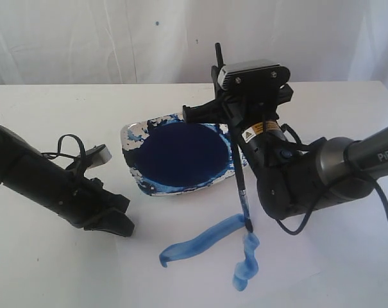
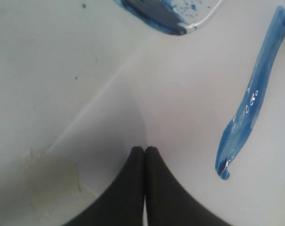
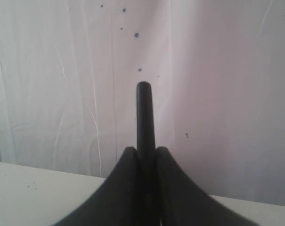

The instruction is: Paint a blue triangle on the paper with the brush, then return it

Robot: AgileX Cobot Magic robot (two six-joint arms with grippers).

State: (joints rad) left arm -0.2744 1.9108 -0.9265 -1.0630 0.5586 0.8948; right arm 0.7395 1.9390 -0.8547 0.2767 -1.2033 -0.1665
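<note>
My right gripper (image 1: 224, 119) is shut on the black handle of the brush (image 1: 240, 176), which stands nearly upright. Its blue tip touches the paper (image 1: 200, 285) where two light-blue strokes of the blue triangle (image 1: 206, 240) meet. One stroke runs to the left and the other toward the front. In the right wrist view the brush handle (image 3: 143, 117) sticks out between the fingers of my right gripper (image 3: 143, 150). My left gripper (image 1: 117, 221) rests low on the table left of the strokes, shut and empty. The left wrist view shows my left gripper (image 2: 144, 149), the paper (image 2: 180, 117) and both strokes (image 2: 250, 103).
A white dish (image 1: 133, 138) with a dark blue pool of paint (image 1: 177, 154) stands behind the strokes, between the two arms. Its corner (image 2: 180, 21) shows in the left wrist view. A piece of tape (image 2: 52, 181) lies by the paper's corner. A white curtain (image 3: 62, 70) hangs behind the table.
</note>
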